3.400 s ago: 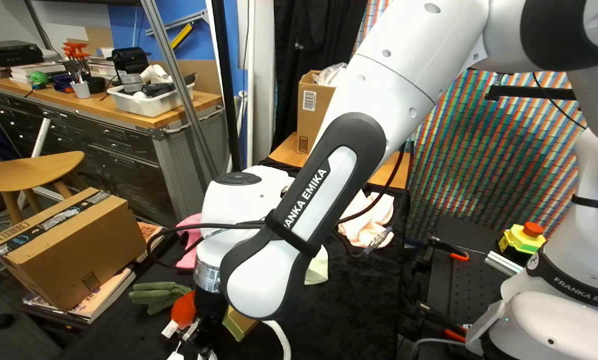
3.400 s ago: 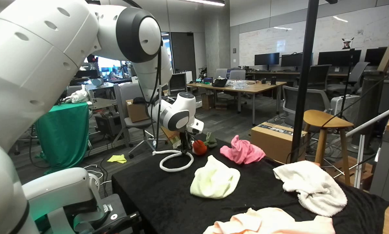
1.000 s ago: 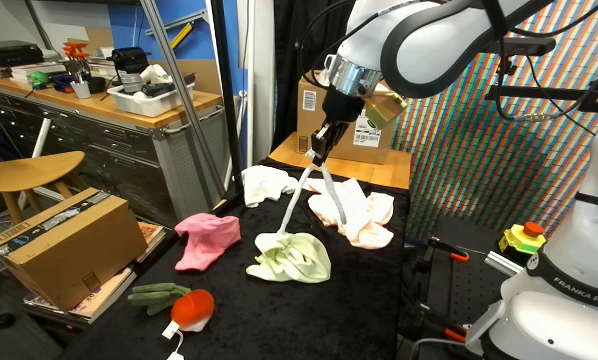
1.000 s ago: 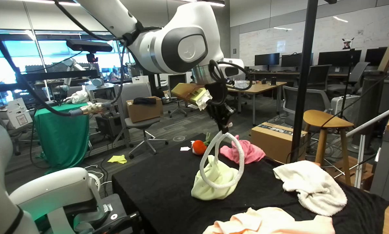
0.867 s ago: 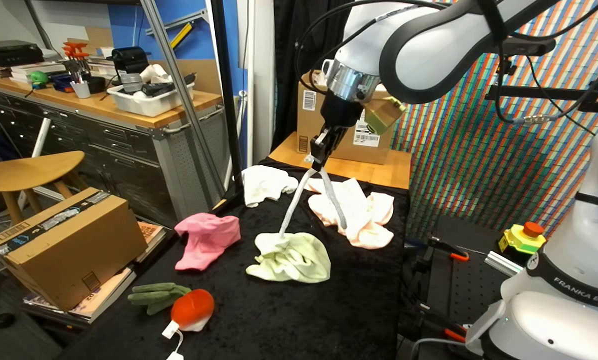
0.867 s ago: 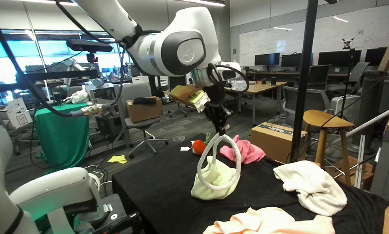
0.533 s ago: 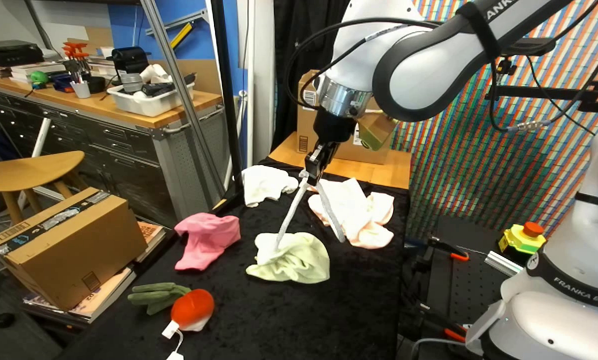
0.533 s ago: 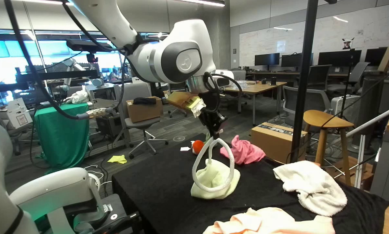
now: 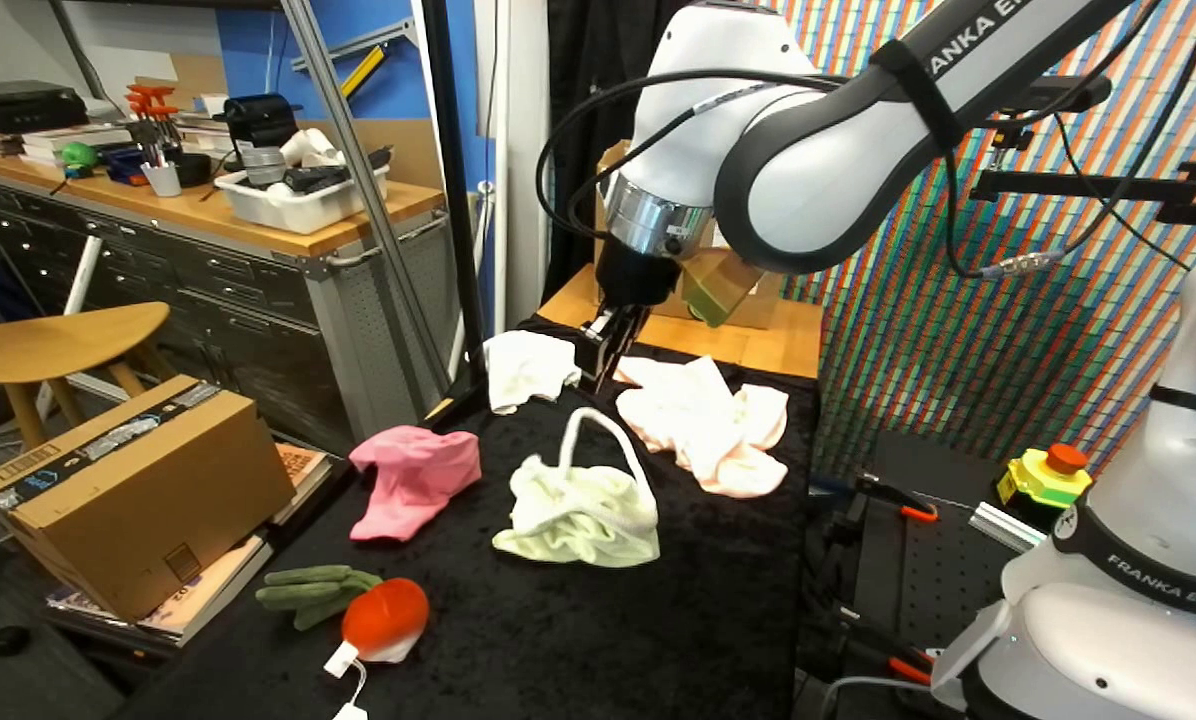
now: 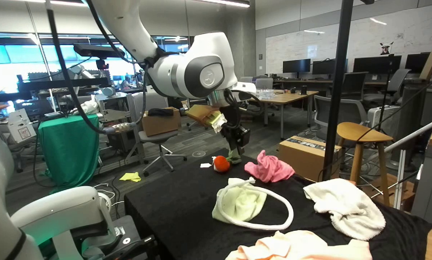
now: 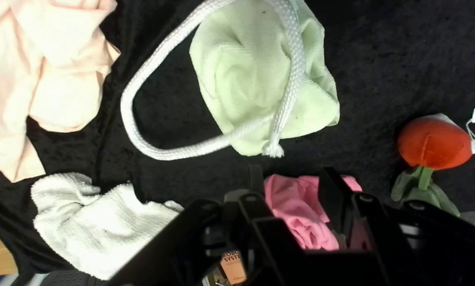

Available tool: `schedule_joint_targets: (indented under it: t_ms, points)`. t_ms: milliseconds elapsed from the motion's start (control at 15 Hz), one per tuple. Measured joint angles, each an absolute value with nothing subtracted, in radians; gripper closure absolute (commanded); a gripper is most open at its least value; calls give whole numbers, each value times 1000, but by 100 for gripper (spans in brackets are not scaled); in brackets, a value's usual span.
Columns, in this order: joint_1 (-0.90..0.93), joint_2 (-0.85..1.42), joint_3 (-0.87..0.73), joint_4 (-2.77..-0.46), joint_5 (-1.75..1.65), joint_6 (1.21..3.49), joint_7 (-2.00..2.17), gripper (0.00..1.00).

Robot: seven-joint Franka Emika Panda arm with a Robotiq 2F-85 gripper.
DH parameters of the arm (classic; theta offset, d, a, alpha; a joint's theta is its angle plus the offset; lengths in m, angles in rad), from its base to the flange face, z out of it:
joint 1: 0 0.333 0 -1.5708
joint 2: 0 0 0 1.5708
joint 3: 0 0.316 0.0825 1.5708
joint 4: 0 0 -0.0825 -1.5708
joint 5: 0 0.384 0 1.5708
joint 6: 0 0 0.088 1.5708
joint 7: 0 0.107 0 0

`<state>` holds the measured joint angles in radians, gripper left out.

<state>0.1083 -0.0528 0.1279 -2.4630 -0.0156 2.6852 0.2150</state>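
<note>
White rope (image 11: 199, 149) loose below the gripper (image 11: 292, 174), whose jaws stand apart.
At upper left in an exterior view, a white bin (image 9: 273, 210) holds grey and black items (image 9: 315, 179), and a white cup (image 9: 162, 181) red-handled tools (image 9: 162, 110). Earlier the rope hung from the gripper; now it loops across the pale green cloth (image 11: 249, 79), upper middle of the wrist view.

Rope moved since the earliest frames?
Yes. In an exterior view, the rope has gone from left of the red plush in the picture to below and mostly right of it, now overlapping the green cloth.
</note>
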Motion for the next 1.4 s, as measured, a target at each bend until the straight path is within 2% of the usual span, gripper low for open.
schedule_joint_targets:
  t_ms: [200, 267, 867, 1400]
  points:
    - [113, -25, 134, -2432, -18, 2687, 235, 5]
    - [116, -17, 135, -2420, -21, 2683, 236, 1]
    - [186, 106, 163, -2197, -142, 2459, 263, 0]
    - [264, 338, 176, -1898, -143, 2307, 211, 0]
